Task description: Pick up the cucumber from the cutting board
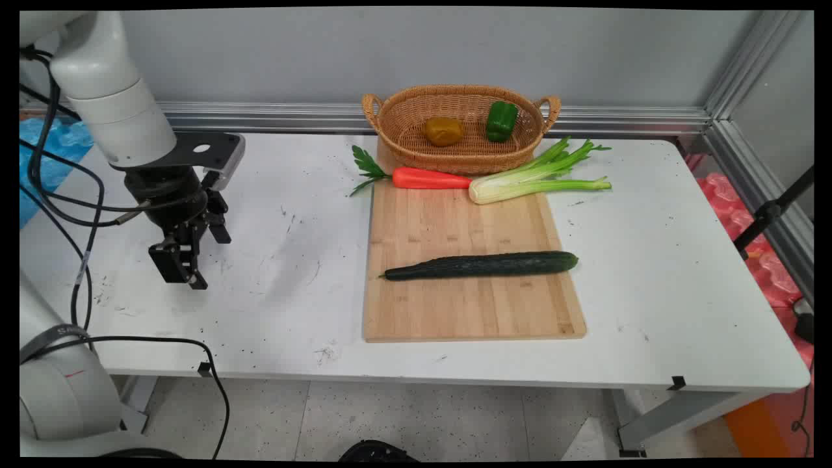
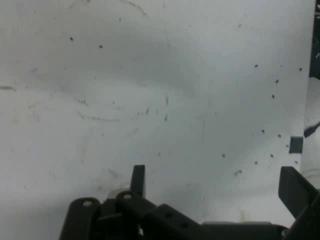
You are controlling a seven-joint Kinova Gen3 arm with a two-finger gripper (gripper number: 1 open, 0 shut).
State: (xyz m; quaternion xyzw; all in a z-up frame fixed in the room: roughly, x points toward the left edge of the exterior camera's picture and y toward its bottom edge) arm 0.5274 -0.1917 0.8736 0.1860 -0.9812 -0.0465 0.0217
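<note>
1. White worktop [image 1: 292,286] lay bare under the tool [image 1: 188,260], its fingers [image 2: 138,180] apart and holding nothing.
2. Cucumber [image 1: 481,265] lay well to its right on the cutting board [image 1: 468,305], long axis pointing toward the tool.

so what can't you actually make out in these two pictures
- Basket: in the main view its near wall hides the undersides of the yellow-brown item and green pepper.
- Board's far edge: main view, covered by the carrot and celery.
- Hand view: only bare table beyond the open gripper; none of the vegetables appear.
</note>
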